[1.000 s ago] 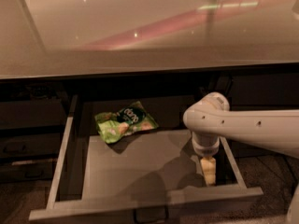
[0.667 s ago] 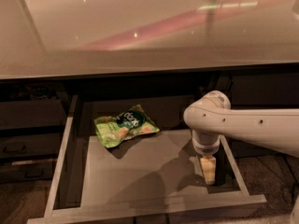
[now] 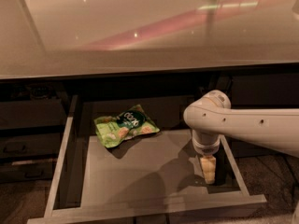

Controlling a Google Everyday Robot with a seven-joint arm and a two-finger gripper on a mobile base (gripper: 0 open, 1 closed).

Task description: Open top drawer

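The top drawer (image 3: 140, 171) stands pulled far out below the pale countertop, showing its deep grey floor and pale side rails (image 3: 58, 167). Its front panel (image 3: 154, 211) runs along the bottom edge of the view; the handle is hidden. My white arm reaches in from the right and bends down into the drawer. The gripper (image 3: 208, 169) points straight down at the right side of the drawer, just behind the front panel and close to the right rail.
A green snack bag (image 3: 126, 125) lies in the back left of the drawer. The glossy countertop (image 3: 140, 27) overhangs the cabinet. Dark lower drawer fronts (image 3: 23, 148) show at the left, and the floor at the bottom corners.
The drawer has slid a little further out toward the camera, its front panel lower in view. The gripper stayed almost still; the snack bag stays put inside.
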